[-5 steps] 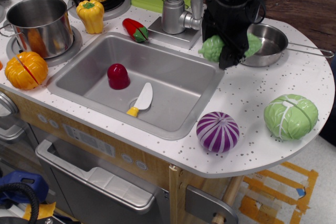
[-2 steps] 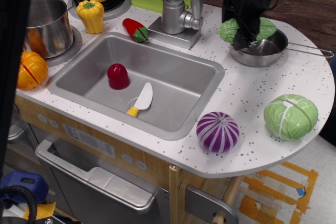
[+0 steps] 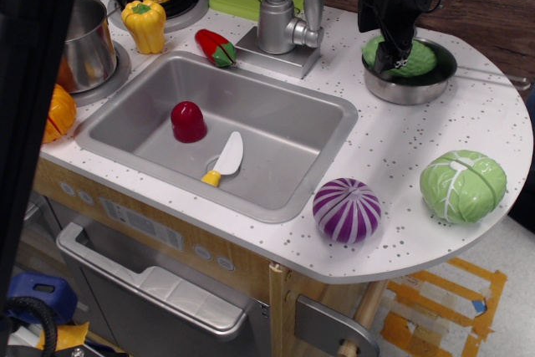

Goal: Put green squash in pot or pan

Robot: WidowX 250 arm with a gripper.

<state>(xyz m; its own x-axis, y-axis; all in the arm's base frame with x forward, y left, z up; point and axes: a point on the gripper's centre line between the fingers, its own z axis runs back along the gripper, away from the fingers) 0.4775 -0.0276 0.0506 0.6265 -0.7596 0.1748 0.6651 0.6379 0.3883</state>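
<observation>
Speckled white toy counter (image 3: 401,156) fills view, wooden wall behind. Grey sink (image 3: 276,135) at centre holds red half-piece (image 3: 188,121) and white knife with yellow handle (image 3: 223,160). Faucet (image 3: 280,14) at 12 o'clock of sink. Black gripper (image 3: 391,60) at 1 o'clock of counter, down over steel pan (image 3: 414,91); fingers on green squash (image 3: 418,59) lying in pan; cannot tell if clamped or loosened. Pale-green cabbage (image 3: 463,186) at 4 o'clock, purple cabbage (image 3: 346,210) just beside, apart.

A dark blurred band (image 3: 33,81) at the left edge hides part of the steel pot (image 3: 88,43) and orange pumpkin (image 3: 60,113), while the claw (image 3: 393,54) covers the green squash's (image 3: 418,60) left part.
</observation>
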